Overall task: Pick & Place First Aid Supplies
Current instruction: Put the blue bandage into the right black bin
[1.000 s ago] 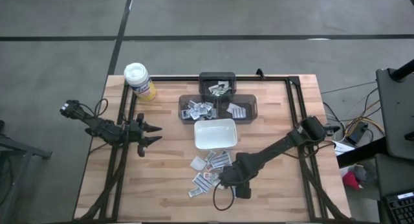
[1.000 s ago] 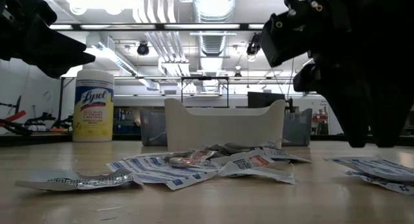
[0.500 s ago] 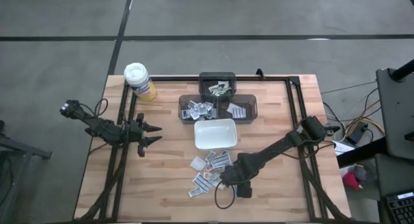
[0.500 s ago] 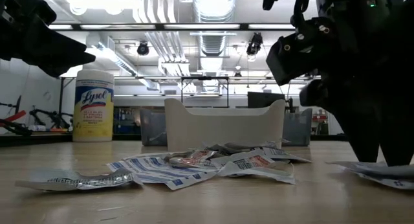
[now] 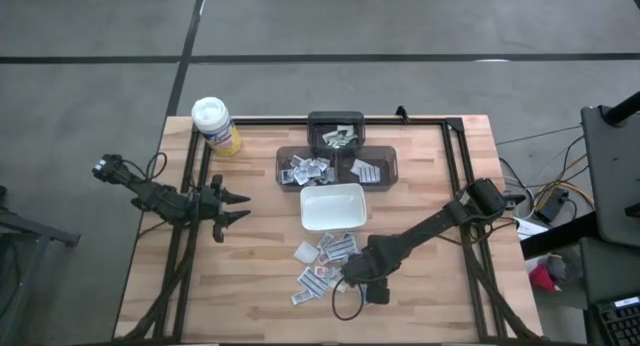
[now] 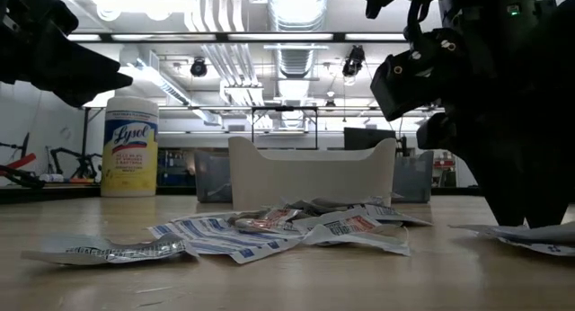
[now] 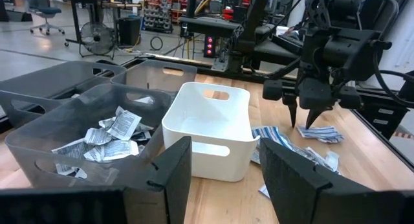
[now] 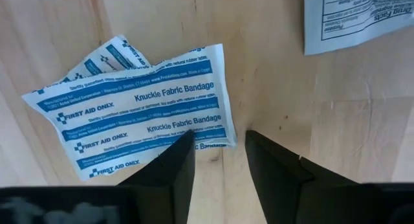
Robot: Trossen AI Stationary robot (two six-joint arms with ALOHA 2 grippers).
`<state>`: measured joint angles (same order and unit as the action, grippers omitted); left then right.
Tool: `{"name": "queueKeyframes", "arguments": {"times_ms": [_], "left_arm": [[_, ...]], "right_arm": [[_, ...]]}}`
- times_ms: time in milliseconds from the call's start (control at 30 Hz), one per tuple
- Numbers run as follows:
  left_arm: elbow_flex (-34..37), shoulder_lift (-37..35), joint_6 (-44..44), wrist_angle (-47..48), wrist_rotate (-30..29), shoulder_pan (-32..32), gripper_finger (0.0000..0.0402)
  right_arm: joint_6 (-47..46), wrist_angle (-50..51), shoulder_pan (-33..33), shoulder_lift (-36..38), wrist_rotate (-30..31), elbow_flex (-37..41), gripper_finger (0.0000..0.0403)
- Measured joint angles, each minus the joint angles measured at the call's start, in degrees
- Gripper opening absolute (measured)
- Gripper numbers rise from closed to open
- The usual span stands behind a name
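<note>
Overhead, the right gripper (image 5: 343, 279) is down at the near edge of a scatter of small flat white packets with blue print (image 5: 325, 262), loose on the pale wooden table (image 5: 260, 266) just in front of the white rectangular plastic dish (image 5: 332, 207). Beyond the dish stand dark translucent bins (image 5: 335, 166) with more packets in them, and a yellow canister with a white lid (image 5: 214, 125) stands at the far left corner. The left gripper (image 5: 235, 206) hovers well apart at the left, its fingers spread and holding nothing.

From table height, the packets (image 6: 269, 228) lie in a low heap before the dish (image 6: 310, 172), and the right arm's dark bulk comes down at the right over another packet (image 6: 530, 236).

Through the left wrist camera, the left fingers (image 7: 173, 169) stand apart, facing the dish (image 7: 208, 127).

Through the right wrist camera, the right fingers (image 8: 174, 166) are parted, their tips at the edge of a knuckle bandage packet (image 8: 139, 114) lying flat on the wood, not pinched.
</note>
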<state>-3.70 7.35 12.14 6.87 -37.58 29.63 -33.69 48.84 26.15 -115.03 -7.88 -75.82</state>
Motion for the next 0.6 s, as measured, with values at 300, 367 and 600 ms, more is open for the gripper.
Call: {"name": "queueKeyframes", "arguments": {"times_ms": [300,367,600], "left_arm": [[0.0,0.0,0.0,0.0,0.0,0.0,0.0177],[0.0,0.0,0.0,0.0,0.0,0.0,0.0177],[0.0,0.0,0.0,0.0,0.0,0.0,0.0177]], "right_arm": [[-2.2,0.2,0.0,-0.1,0.2,0.1,0.008],[-2.3,0.3,0.0,-0.1,0.2,0.1,0.0067],[-2.4,0.4,0.0,-0.1,0.4,0.1,0.0036]]}}
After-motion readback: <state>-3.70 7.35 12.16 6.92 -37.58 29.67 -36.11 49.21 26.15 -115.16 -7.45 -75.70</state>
